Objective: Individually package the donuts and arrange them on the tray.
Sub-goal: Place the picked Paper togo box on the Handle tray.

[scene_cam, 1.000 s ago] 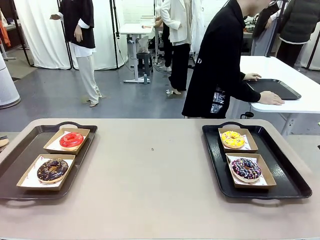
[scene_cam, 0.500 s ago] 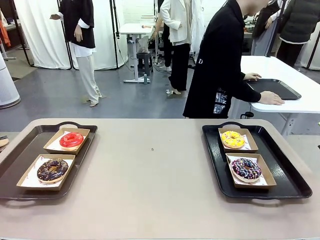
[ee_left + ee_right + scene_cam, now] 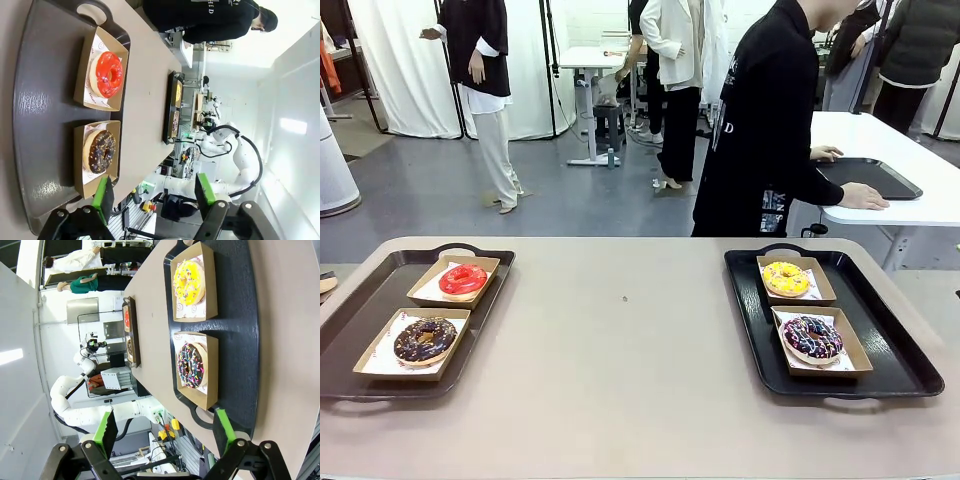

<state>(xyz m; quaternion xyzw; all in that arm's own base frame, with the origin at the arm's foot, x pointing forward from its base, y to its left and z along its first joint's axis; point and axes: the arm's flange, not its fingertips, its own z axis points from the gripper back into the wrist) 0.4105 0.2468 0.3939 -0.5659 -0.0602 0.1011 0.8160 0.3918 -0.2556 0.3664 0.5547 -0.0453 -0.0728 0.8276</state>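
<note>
Item: chocolate donut (image 3: 99, 151) lay boxed just ahead of my left tool (image 3: 155, 196), nearest; both tools (image 3: 165, 434) gaped wide, empty.

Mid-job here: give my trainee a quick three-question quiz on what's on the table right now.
1. True or false: each donut sits in its own box.
2. Which donut shares the left tray with the red donut? A) yellow B) chocolate C) purple
3. Fill in: the yellow donut lies ____ from the robot than the purple donut on the right tray.

Key: 1 true. 2 B, the chocolate donut. 3 farther.
</note>
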